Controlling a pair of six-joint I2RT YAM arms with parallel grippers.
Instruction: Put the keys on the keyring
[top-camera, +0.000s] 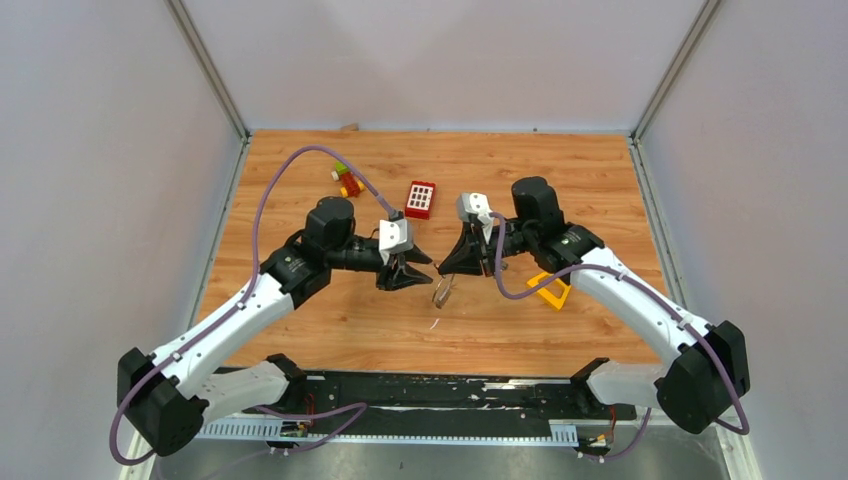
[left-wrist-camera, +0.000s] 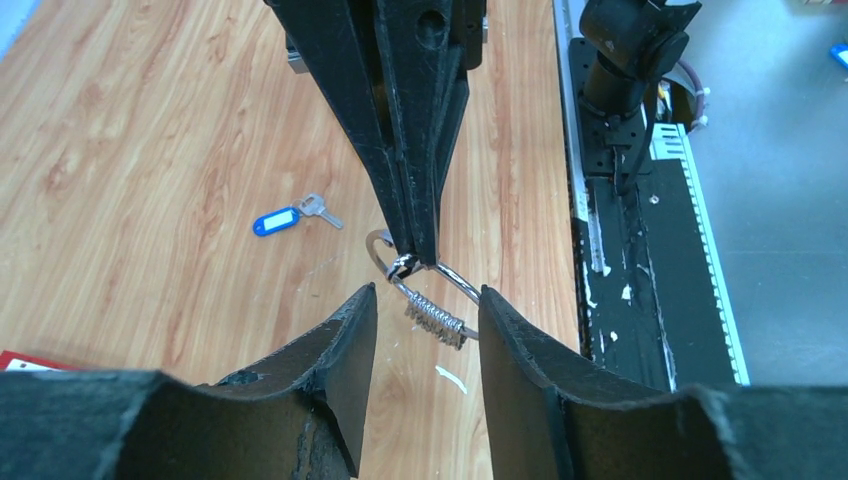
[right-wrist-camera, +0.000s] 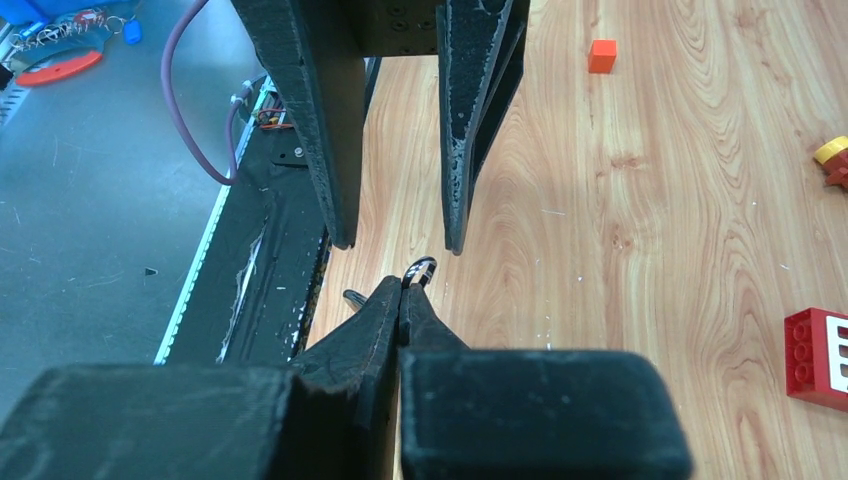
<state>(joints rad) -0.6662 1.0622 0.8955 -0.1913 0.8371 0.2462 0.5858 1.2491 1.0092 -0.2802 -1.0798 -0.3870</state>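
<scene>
Toward near edge, right hand (left-wrist-camera: 415, 255) clamping keyring (left-wrist-camera: 436, 319), left hand (left-wrist-camera: 427, 302) open facing it, blue-tagged key (left-wrist-camera: 276, 221) apart.

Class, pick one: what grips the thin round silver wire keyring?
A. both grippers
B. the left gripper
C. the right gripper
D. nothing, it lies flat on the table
C: the right gripper, shut, pinches the thin silver wire keyring, while the left gripper stands open facing it.
</scene>
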